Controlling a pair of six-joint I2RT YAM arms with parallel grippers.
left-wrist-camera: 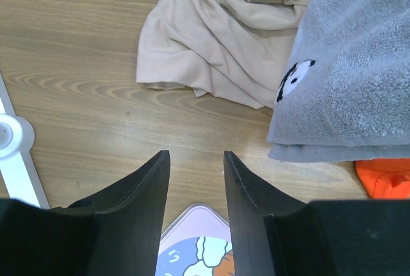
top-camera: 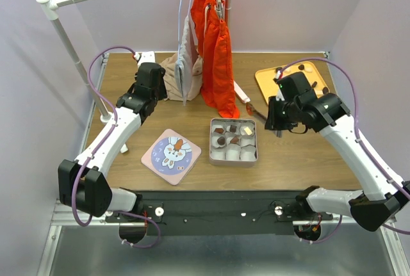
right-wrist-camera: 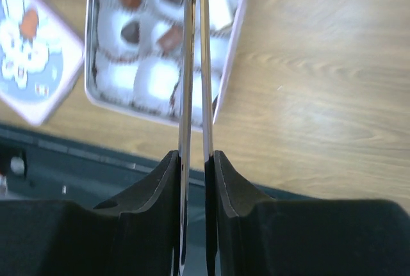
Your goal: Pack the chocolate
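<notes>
Surface (top-camera: pixel 307 161) of pale brown wood-grain board, flat and matt.

Grey terry towel (left-wrist-camera: pixel 359 64) and soft, creased beige cloth (left-wrist-camera: pixel 218 32) sit ahead of the left end effector (left-wrist-camera: pixel 195 157). Its black tapered fingers stand spread with nothing between them.

Orange plastic tray with rounded corners (top-camera: pixel 266 81), just behind the right end effector (right-wrist-camera: pixel 195 155), carries a few loose dark brown chocolate pieces (top-camera: pixel 301 68). These are left to pack.

Rectangular silver metal tin (right-wrist-camera: pixel 88 45), ahead of and below the same end effector, is lined with white pleated paper cups (right-wrist-camera: pixel 154 77). Four cups hold small brown squarish chocolates (right-wrist-camera: pixel 131 31) and one seems to hold a cream piece. The rest look unfilled, so packing is judged roughly half done.

Square pink lid with a rabbit print (top-camera: pixel 171 155) lies left of the tin, off it.

Thin, glossy steel tweezers (right-wrist-camera: pixel 189 64) are pinched between the right end effector's fingers. Their tips run out of view, so whether they carry a piece cannot be told.
</notes>
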